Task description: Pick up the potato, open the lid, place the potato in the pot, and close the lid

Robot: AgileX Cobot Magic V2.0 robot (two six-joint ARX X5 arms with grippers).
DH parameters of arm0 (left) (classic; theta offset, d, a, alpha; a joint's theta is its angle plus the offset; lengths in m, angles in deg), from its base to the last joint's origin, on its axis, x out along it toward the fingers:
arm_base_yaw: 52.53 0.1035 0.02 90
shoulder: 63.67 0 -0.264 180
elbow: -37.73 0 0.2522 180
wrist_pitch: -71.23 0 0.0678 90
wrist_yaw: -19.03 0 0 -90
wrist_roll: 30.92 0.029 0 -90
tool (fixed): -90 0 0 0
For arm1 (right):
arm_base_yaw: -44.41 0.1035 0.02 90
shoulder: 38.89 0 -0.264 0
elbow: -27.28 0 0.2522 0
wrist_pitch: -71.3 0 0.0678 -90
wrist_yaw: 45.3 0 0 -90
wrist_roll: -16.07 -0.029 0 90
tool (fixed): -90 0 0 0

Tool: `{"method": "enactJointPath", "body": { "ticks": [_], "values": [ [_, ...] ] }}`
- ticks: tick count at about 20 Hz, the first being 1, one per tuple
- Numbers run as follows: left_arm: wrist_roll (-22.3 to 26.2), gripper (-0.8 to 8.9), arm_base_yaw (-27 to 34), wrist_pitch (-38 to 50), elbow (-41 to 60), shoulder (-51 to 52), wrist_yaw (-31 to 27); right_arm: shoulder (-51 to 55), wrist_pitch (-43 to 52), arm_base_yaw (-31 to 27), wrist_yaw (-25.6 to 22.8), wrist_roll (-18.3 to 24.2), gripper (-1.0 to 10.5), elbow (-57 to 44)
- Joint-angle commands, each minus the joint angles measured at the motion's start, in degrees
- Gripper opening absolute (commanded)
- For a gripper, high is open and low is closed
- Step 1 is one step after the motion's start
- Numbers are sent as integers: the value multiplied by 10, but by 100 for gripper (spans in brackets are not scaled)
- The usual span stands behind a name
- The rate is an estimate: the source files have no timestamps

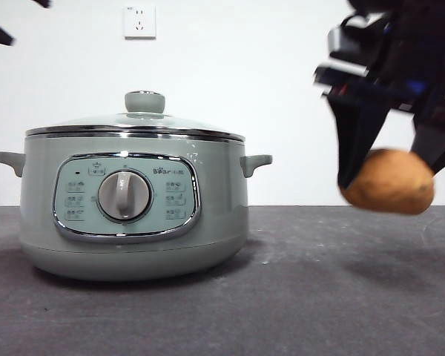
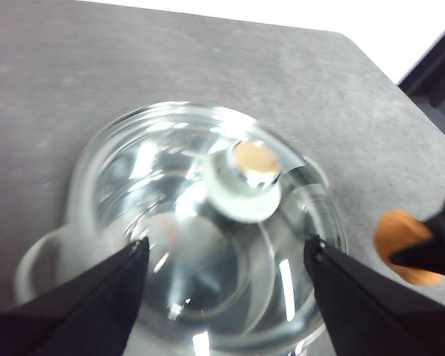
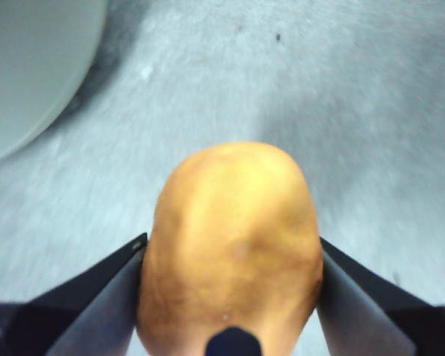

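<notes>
While the right claw (image 3: pixel 230 297) grips the potato (image 1: pixel 389 182) between its jaws, clear above the grey bench (image 1: pixel 319 297) and beside the pot (image 1: pixel 133 215), the lid (image 1: pixel 137 120) sits closed on that pot. Over the lid's knob (image 2: pixel 246 178), the left claw (image 2: pixel 226 256) hangs spread wide

Potato (image 3: pixel 230 252) runs off the right wrist frame's edge; pot (image 3: pixel 30 67) cut at a corner there; lid (image 2: pixel 208 237) smeared with glare in the left wrist frame.

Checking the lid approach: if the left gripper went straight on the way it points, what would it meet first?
Probably the lid, near its knob; the left gripper hangs open above it.
</notes>
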Motion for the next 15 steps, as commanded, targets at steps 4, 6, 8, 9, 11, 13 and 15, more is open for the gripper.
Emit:
{"method": "enactJointPath", "body": {
  "ticks": [4, 6, 8, 9, 11, 13, 15],
  "values": [
    [9, 354, -112, 34, -68, -99, -112, 64, -43, 1, -2, 3, 1, 1],
    [12, 354, -148, 46, -95, -141, -154, 77, -47, 1, -2, 3, 1, 1],
    [25, 353, -176, 60, -115, -180, -192, 85, -52, 1, -2, 3, 1, 1],
    [26, 353, -185, 65, -122, -197, -209, 88, -54, 1, -2, 3, 1, 1],
    [32, 352, -192, 78, -127, -228, -217, 89, -56, 1, -2, 3, 1, 1],
    [34, 351, -192, 80, -127, -252, -217, 89, -58, 1, -2, 3, 1, 1],
    [36, 351, -192, 80, -127, -274, -217, 89, -58, 1, -2, 3, 1, 1]
  ]
}}
